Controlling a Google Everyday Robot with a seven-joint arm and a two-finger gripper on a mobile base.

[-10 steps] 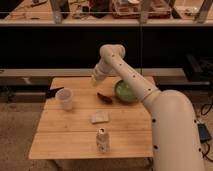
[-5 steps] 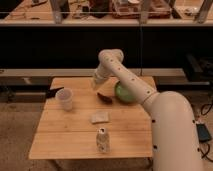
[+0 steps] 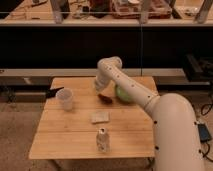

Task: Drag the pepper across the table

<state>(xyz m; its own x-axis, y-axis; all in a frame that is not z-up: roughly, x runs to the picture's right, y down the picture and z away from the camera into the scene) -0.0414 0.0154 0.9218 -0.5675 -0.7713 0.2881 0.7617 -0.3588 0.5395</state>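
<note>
Light bamboo plank surface (image 3: 65,145). Gripper (image 3: 102,90) sits low over its far middle. Jaws open or closed: cannot tell. Small dark red tapered pepper (image 3: 105,98) lies right under the jaws, contact unclear. Round green bowl (image 3: 123,94) is just right of them, near the pepper. Clear plastic cup (image 3: 64,98) to their left, well apart. Pale flat square sponge piece (image 3: 99,117) on the camera side. Small clear upright bottle (image 3: 102,140) closer still.

Smooth matt wooden table (image 3: 70,135)
</note>
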